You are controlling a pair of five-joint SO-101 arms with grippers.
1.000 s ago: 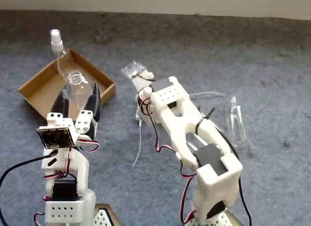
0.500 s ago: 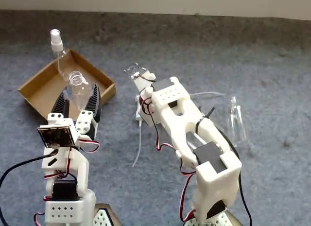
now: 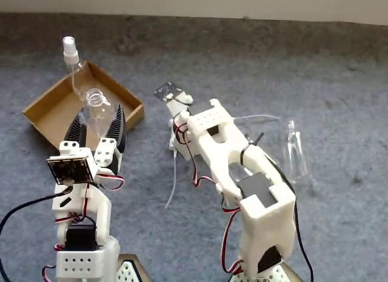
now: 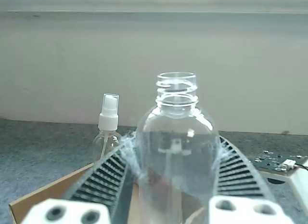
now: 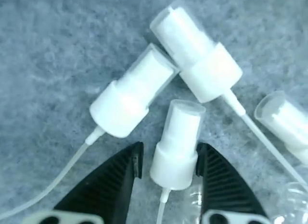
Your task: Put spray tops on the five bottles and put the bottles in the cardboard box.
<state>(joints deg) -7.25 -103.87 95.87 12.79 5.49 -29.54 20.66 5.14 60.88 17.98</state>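
- Grey carpet [image 3: 339,70] lies under both arms.
- The left gripper [image 3: 97,121] is clamped on an open bottle [image 3: 95,109] and holds it upright. Its ribbed fingers [image 4: 107,178] press the clear body from both sides, and the threaded neck is bare.
- In the high view that bottle sits over the near side of the box [image 3: 48,112], which is flat, brown and open.
- A capped bottle [image 3: 73,63] stands upright at the box's far corner with a white sprayer on it.
- The right gripper [image 5: 168,159] is low over the carpet with its black fingers apart on either side of a spray top [image 5: 174,147]. One finger is at the collar and the other stands just off it.
- This top lies flat, its thin tube pointing back toward the wrist.
- Two tops [image 5: 126,101] lie just beyond it, their heads close together in a V and their tubes splayed outward.
- A fourth top [image 5: 284,123] lies off to one side.
- A third bottle [image 3: 294,151], clear and uncapped, lies on the carpet beyond the right arm, well apart from the box.
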